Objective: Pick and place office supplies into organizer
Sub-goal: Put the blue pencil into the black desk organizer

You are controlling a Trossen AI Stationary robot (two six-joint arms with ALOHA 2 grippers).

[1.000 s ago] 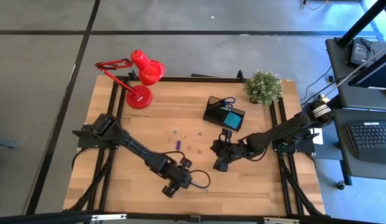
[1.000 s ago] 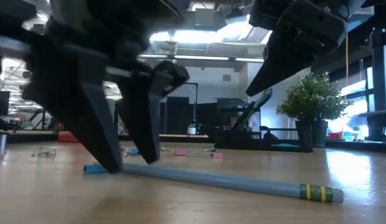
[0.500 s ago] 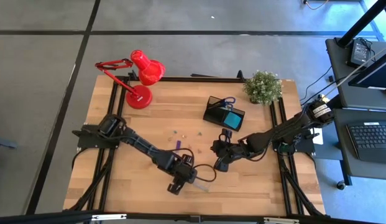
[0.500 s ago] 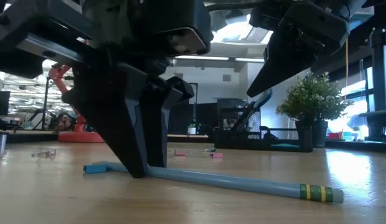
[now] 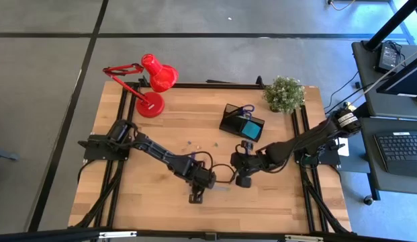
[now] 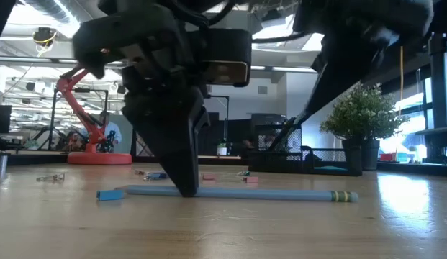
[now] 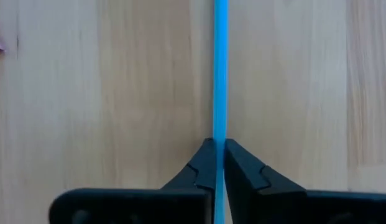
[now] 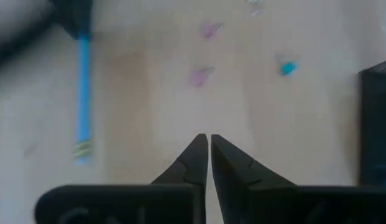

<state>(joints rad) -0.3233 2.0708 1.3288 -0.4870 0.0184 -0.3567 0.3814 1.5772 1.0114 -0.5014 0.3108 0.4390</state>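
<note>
A pale wooden table (image 5: 161, 134) on a black frame is standing on a grey floor, with an office hall showing behind it in the low view. On the table one red desk lamp (image 5: 153, 84) is sitting at a far corner, one potted green plant (image 5: 284, 94) at the other far corner, and one black organizer (image 5: 241, 121) just beside the plant, holding one teal sticky-note pad (image 5: 250, 128) and one pair of blue-handled scissors (image 5: 245, 109). Toward the lamp from the organizer a few tiny bits (image 5: 199, 143) are lying scattered on the wood; how many cannot be told. One blue pencil (image 6: 245, 193) is lying flat on the near part of the table, well apart from the organizer on its near side; in the low view its long axis is running across the picture, with the yellow-banded end (image 6: 342, 196) pointing toward the plant's side. The left gripper (image 6: 187, 188) is standing point-down on the pencil, its fingers (image 7: 202, 163) pinching the blue shaft between them, tips at the table. The right gripper (image 8: 209, 140) is hovering above the wood between the organizer and the pencil, fingers closed together and holding nothing.
</note>
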